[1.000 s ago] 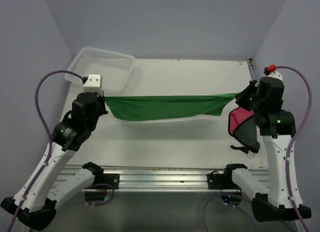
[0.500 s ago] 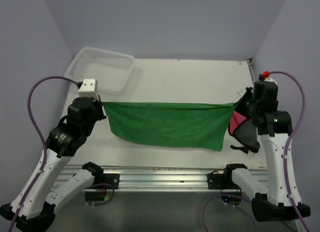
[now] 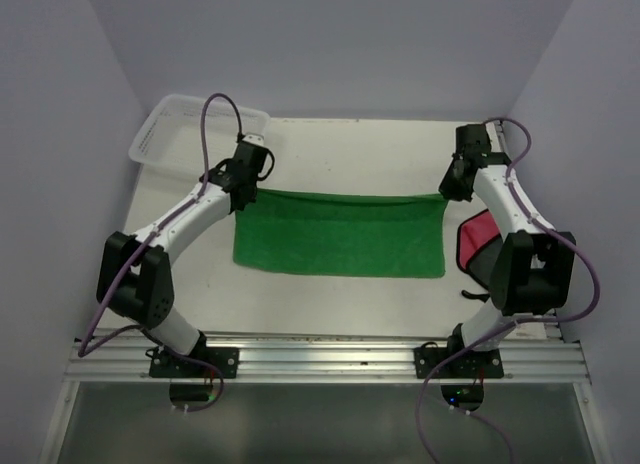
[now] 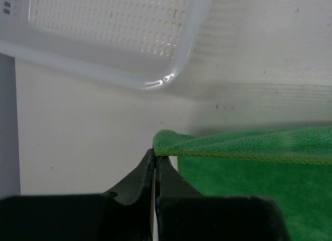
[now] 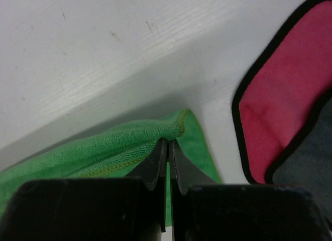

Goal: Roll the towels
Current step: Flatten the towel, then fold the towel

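Note:
The green towel [image 3: 340, 234] is spread out over the white table, wide from left to right. My left gripper [image 3: 240, 192] is shut on its far left corner [image 4: 171, 142], held low over the table. My right gripper [image 3: 447, 192] is shut on its far right corner [image 5: 174, 129]. The far edge runs taut between the two grippers. The red towel [image 3: 478, 242] with a dark grey underside lies crumpled at the table's right edge, just right of the green one; it also shows in the right wrist view [image 5: 290, 95].
A white plastic mesh basket [image 3: 185, 132] stands at the far left corner, close behind my left gripper; its rim shows in the left wrist view [image 4: 129, 80]. The enclosure walls close in on left, right and back.
Both arms have reached far forward and lowered, carrying the green towel from hanging in the air down toward the table. Its far edge is held up, with the far corners still gripped.

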Controlling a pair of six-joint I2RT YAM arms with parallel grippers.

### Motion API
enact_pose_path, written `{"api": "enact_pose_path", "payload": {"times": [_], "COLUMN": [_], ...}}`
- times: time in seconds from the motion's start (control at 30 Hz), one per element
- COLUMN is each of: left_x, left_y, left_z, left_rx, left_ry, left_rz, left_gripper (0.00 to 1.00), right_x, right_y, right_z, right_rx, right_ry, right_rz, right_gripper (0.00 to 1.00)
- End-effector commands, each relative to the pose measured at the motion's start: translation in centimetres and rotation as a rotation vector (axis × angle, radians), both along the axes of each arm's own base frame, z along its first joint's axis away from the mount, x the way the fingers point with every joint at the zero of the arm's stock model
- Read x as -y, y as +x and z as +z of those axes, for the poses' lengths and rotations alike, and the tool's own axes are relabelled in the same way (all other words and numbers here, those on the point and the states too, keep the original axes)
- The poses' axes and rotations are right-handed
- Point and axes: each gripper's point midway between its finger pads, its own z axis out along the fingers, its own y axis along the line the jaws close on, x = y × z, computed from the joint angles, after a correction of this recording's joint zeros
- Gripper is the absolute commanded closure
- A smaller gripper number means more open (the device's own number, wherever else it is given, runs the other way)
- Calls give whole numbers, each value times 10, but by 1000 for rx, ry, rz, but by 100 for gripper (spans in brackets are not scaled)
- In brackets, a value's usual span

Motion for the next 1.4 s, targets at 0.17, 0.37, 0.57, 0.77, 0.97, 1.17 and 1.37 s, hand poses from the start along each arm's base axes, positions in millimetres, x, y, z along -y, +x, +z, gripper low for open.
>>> {"api": "enact_pose_path", "payload": {"times": [0.17, 0.37, 0.57, 0.77, 0.97, 1.17, 1.37], "left_x": [-8, -17, -17, -13, -21, -19, -20], "left_y": [51, 31, 19, 8, -14, -28, -43], "left_z": [18, -11, -19, -23, -40, -39, -45], "left_rx": [86, 10, -19, -47, -112, -113, -127], "left_ry": [64, 100, 82, 40, 58, 21, 4], "left_rz": [13, 11, 3, -15, -7, -28, -39], "left_gripper": [100, 100, 100, 100, 100, 100, 100], "right_x": [18, 15, 9, 4, 0, 0, 0], "right_y": [46, 28, 4, -20, -50, -73, -96], "right_z": [12, 3, -3, -4, -10, -19, -31], "right_rx": [109, 82, 42, 13, -22, -46, -83], "right_ry": [-6, 12, 31, 48, 67, 60, 56], "right_rz": [-21, -13, 13, 36, 48, 51, 50], "right_gripper": [100, 100, 100, 100, 100, 100, 100]}}
